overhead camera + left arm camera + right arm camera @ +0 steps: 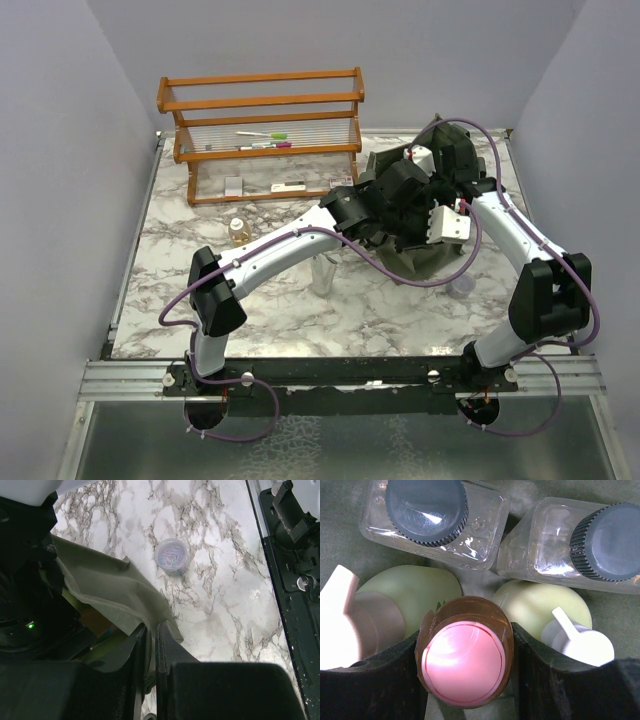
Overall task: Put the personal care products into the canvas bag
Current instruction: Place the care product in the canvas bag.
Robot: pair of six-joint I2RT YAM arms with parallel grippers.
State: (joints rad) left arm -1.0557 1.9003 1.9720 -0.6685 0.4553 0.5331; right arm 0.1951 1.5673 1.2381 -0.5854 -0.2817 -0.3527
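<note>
Near edge: bare marble table (300, 320), open room from 6 to 9 o'clock. Silver tube (322, 276) stands near centre, with a loose amber bottle (238, 232) at its 10 o'clock. Left gripper (151, 630) is pressed nearly together, pinching the canvas bag (115, 590) rim, small round jar (171, 556) near that edge. The bag sits at 2 o'clock. Right gripper (465, 650) clamps a pink-capped amber bottle (464, 672) over its inside, crowded by clear bottles (435, 525) and pale green bottles (415, 590). Wooden rack (260, 130) at 11 o'clock, far edge.

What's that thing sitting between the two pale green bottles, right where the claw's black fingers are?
An amber bottle with a pink cap, clamped in the right gripper, stands between the pale green bottles in the right wrist view.
</note>
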